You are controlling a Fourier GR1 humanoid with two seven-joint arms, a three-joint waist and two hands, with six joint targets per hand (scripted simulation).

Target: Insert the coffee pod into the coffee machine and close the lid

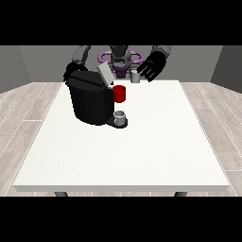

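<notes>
A large white table [118, 156] fills the view, its near half bare. Left of centre stands a black coffee machine [90, 101], bulky and rounded, with a small grey cup [120, 116] on the drip base at its near right corner. Above the cup a red part [119, 93] juts from the machine's right side; it is the brew head, where the pod is to be seated. A grey lid [105, 74] slants upward from the machine's top, tilted open towards the far left.

Farther back, near the table's far edge, a small grey cylinder [135, 77] is held upright in the air, apart from the machine; it looks like the coffee pod, already picked up. Just beside and above it hovers the hand at the view's right [152, 67], black fingers holding the pod. The hand at the view's left [71, 72] shows only as a dark shape behind the machine's top left corner; whether its fingers are apart or curled cannot be told.

The step in hand appears to be carrying the pod to the machine. To do it well, the hand should keep its grip on the cylinder and hold it upright while carrying it left, staying clear of the raised lid.
</notes>
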